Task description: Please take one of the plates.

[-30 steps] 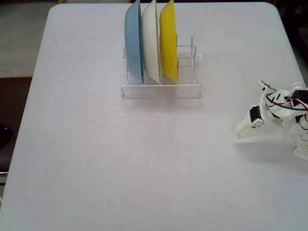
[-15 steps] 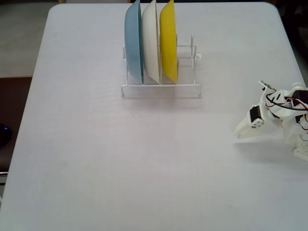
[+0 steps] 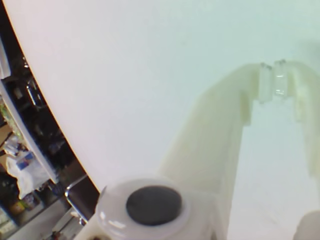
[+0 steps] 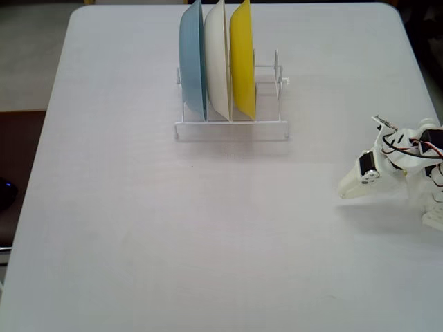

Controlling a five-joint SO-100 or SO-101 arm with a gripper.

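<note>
Three plates stand on edge in a white wire rack (image 4: pixel 271 128) at the back middle of the table in the fixed view: a blue plate (image 4: pixel 192 62), a white plate (image 4: pixel 216 61) and a yellow plate (image 4: pixel 242 59). Empty rack slots lie to the right of the yellow plate. My gripper (image 4: pixel 344 191) rests low at the right edge of the table, far from the rack and pointing left. In the wrist view the gripper (image 3: pixel 272 81) is shut, its fingertips touching with nothing between them. No plate shows in the wrist view.
The white table (image 4: pixel 173 235) fills the fixed view, with bare surface between rack and arm. A dark object (image 4: pixel 5 192) lies off the table's left edge. In the wrist view the table edge (image 3: pixel 55 125) runs diagonally, with room clutter beyond.
</note>
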